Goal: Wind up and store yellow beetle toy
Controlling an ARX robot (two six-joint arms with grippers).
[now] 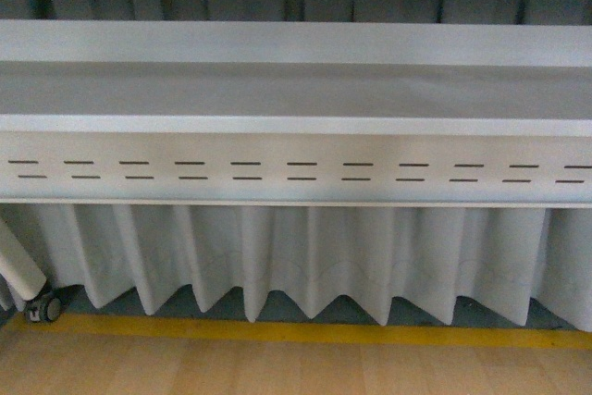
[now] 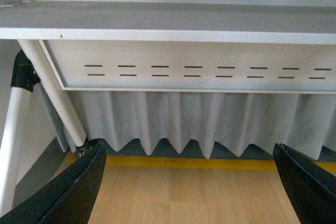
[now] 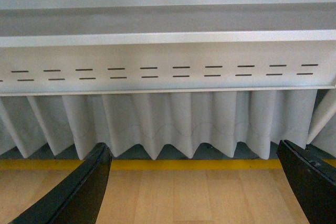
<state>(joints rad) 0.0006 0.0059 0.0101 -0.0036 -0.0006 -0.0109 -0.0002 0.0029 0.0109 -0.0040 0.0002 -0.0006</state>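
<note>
The tabletop [image 1: 296, 43] is pale grey, smooth and matt. The slotted panel [image 1: 296, 150] under it looks like painted sheet metal. Below hangs a pleated curtain [image 1: 314, 256] of soft grey cloth. The floor [image 1: 277, 372] is light wood (or a laminate), smooth with a faint sheen. The left gripper [image 2: 189, 148] and right gripper [image 3: 194, 145] have black, smooth, plastic-looking fingers.

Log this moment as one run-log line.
left pincer: open, empty | right pincer: open, empty | yellow beetle toy: not in view | facing: slotted table panel, curtain
</note>
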